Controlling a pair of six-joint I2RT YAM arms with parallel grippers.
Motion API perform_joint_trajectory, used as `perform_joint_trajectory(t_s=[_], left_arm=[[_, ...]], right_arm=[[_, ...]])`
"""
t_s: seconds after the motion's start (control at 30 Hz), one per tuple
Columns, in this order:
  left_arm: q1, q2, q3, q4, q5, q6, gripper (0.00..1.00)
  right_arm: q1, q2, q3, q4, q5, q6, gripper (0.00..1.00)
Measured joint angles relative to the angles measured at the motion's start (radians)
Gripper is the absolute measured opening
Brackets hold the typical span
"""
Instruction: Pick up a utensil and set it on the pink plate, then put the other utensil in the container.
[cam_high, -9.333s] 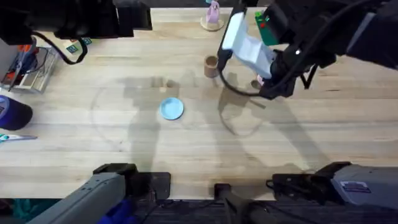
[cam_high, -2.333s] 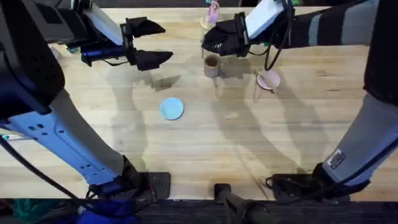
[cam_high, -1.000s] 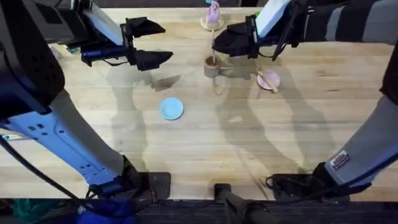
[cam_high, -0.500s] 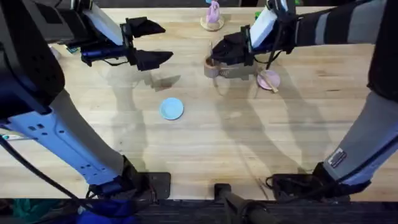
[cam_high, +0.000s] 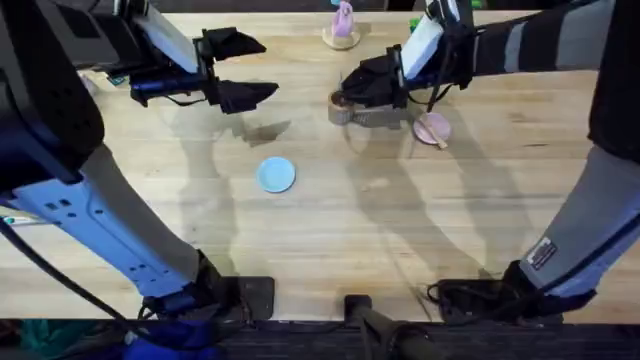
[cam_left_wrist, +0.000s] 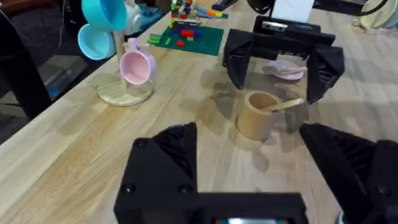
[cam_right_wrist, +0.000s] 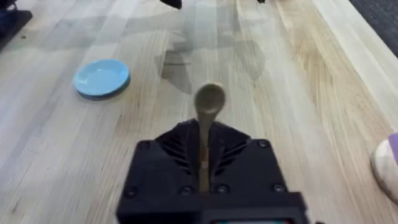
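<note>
Across the wooden table (cam_high: 330, 230) the left arm has not stirred for the last couple of seconds, its left gripper (cam_high: 254, 68) parked wide apart, well away from the work. The right gripper (cam_high: 352, 92) has dropped from a second ago, when it held the spoon upright above the container (cam_high: 340, 108). From the left wrist view the spoon (cam_left_wrist: 283, 106) now stands in that cup, handle leaning out; whether the pincer has released it I cannot tell. The fork (cam_high: 428, 130) already lies on the pink plate (cam_high: 441, 122) just beside, so the job looks almost finished. The mug stand (cam_left_wrist: 127, 68) and blue plate (cam_high: 277, 174) sit apart, blocking nothing.
</note>
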Motion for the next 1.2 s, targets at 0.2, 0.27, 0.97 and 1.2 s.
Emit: perform_joint_trajectory(t_s=[0.2, 0.27, 0.97, 1.2], left_arm=[[0.000, 0.000, 0.000, 0.000, 0.000, 0.000, 0.993], [0.000, 0.000, 0.000, 0.000, 0.000, 0.000, 0.993], [0.000, 0.000, 0.000, 0.002, 0.002, 0.000, 0.993], [-0.001, 0.000, 0.000, 0.053, 0.007, -0.002, 0.994]], right_arm=[[0.000, 0.000, 0.000, -0.004, 0.000, -0.003, 0.702], [0.000, 0.000, 0.000, -0.003, 0.000, -0.005, 0.956], [0.000, -0.014, 0.000, -0.106, 0.000, -0.038, 0.995], [0.000, -0.150, 0.000, -0.303, 0.081, -0.043, 0.995]])
